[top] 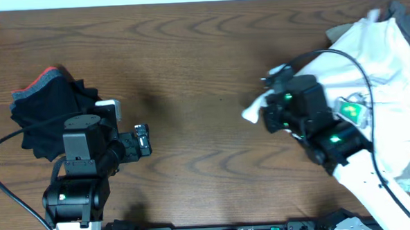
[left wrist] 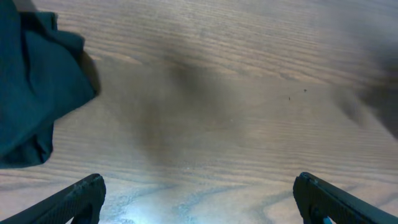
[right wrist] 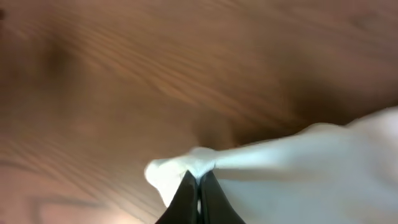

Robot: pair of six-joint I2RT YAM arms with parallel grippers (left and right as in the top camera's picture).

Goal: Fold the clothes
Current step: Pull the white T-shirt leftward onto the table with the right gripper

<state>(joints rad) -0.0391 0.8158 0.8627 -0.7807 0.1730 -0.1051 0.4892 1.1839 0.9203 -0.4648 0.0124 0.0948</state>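
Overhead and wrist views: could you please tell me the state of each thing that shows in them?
White shirt, crumpled at the right, one corner drawn out leftward.
Dark clothes, bunched in a heap at the left, unheld.
Left fingers, open, empty, over the table.
Right fingers, shut on the shirt's corner.

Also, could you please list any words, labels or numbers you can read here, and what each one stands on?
No text can be read in any view.
white T-shirt: a small green square print, too small and blurred to show any letters.
dark garment: no lettering shows.
Both wrist views: blurred, with no writing in them.
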